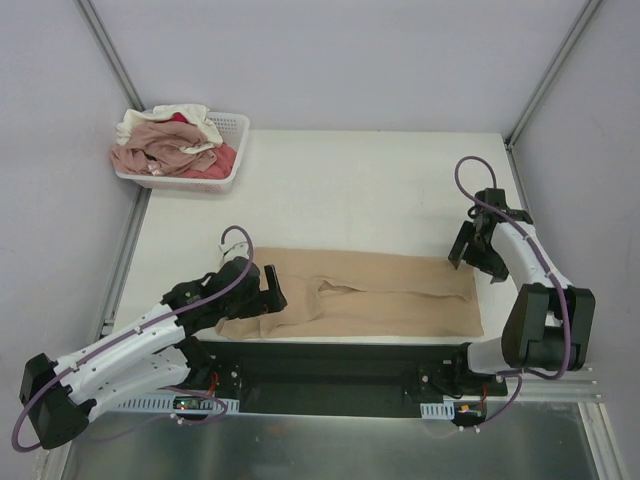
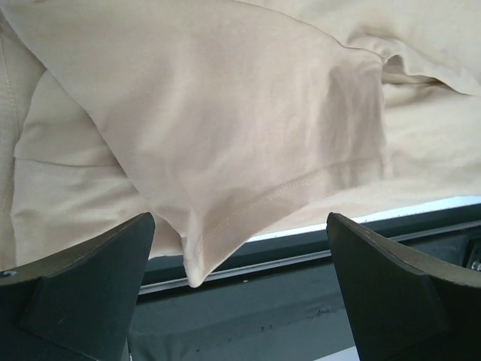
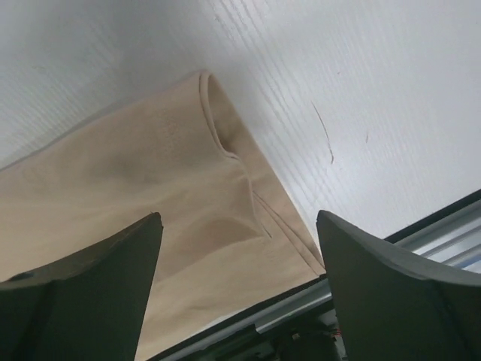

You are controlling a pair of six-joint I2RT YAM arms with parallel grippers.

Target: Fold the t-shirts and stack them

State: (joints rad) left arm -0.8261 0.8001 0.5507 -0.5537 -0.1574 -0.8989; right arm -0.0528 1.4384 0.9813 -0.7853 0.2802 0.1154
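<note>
T-shirts [image 1: 165,148] of soft cloth in dusty pink, cream-white and red lie crumpled in a heap at the far left of your overhead view. They fill a white plastic lattice basket [image 1: 235,130] that sits on the far left corner of the white rectangular table [image 1: 350,180].

Nearer the arm bases, your left gripper [image 1: 270,290] hangs over the left end of a plain tan-beige cloth t-shirt [image 1: 380,295]. Its dark fingers [image 2: 90,286] stand wide apart in the left wrist view and hold nothing. Between them, untouched, a hemmed corner of the tan shirt points past the table's near edge toward the dark rail [image 2: 301,301] below.

That shirt lies flat as a long band along the near edge of the table, stretching from under your left gripper across the middle, with a few soft creases near its centre.

At its right end, your right gripper [image 1: 464,248] sits just beyond and above the cloth. Its fingers [image 3: 391,286] are also spread wide and empty. Below them the right wrist view shows the shirt's end with a rolled, stitched edge resting on the white tabletop, close to the silver metal rail [image 3: 443,237] at the near edge.
</note>
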